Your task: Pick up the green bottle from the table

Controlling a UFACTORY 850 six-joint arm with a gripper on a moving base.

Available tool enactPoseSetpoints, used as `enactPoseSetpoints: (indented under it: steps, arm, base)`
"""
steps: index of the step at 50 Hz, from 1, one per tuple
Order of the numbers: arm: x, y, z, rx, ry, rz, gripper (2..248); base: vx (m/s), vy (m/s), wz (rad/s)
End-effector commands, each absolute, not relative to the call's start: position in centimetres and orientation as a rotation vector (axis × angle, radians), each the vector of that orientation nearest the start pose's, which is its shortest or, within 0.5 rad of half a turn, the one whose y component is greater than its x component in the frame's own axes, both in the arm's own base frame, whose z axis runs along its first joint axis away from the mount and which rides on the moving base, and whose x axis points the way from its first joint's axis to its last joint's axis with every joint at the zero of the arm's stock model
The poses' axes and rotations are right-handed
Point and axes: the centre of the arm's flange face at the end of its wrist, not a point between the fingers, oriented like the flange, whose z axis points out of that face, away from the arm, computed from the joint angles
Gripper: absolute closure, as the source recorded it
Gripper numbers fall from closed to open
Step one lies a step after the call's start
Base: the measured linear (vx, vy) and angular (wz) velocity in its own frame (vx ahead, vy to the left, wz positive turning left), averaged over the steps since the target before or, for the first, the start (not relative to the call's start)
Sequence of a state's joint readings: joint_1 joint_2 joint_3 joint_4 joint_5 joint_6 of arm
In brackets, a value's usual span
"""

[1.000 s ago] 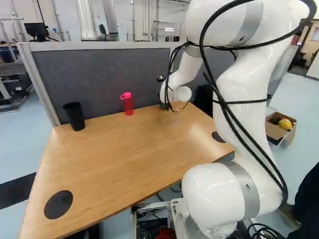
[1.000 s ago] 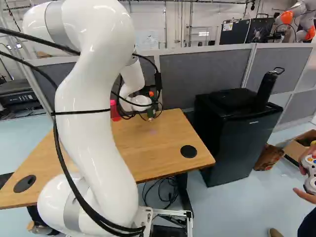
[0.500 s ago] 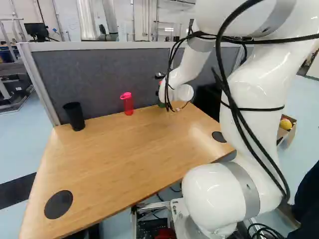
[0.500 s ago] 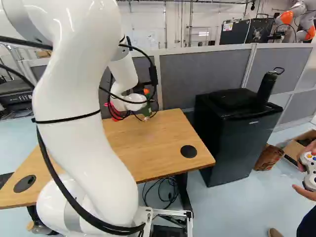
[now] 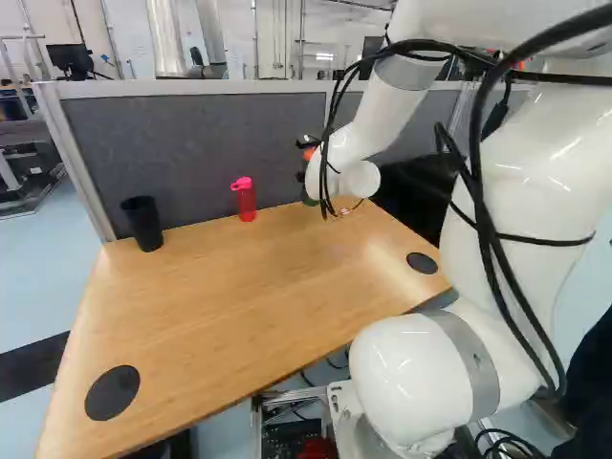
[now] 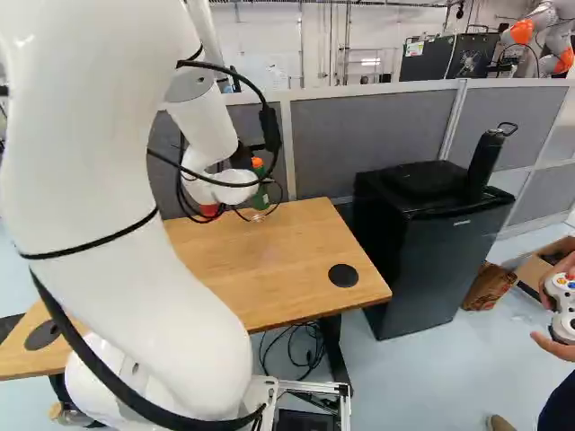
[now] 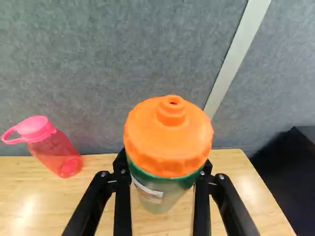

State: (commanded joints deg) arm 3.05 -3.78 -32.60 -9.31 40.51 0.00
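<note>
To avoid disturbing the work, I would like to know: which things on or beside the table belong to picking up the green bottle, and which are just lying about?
Part of the job:
green bottle with orange cap
gripper, closed on it
table

Just lying about:
pink bottle
black cup
black fridge
black canister on the fridge

- A grey partition (image 5: 210, 143) with a pale frame spans the upper part of the left base view.
- A white wall (image 6: 269, 36) stands at the upper middle of the right base view.
- A wooden table (image 5: 220, 296) fills the lower left of the left base view.
- A black cabinet (image 6: 431, 269) stands right of centre in the right base view, on pale blue floor (image 6: 413, 382).
</note>
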Motion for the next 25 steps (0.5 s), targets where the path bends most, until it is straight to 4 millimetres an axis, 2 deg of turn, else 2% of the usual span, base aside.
enactPoseSetpoints:
  steps: [15,25]
  arm:
    - [41.1,3.6,43.5,-2.495,-0.330,-1.795,137]
    - [39.0,3.7,43.7,-2.483,-0.337,-1.804,137]
  base:
    - [0.000,0.000,0.000]
    - [0.000,0.000,0.000]
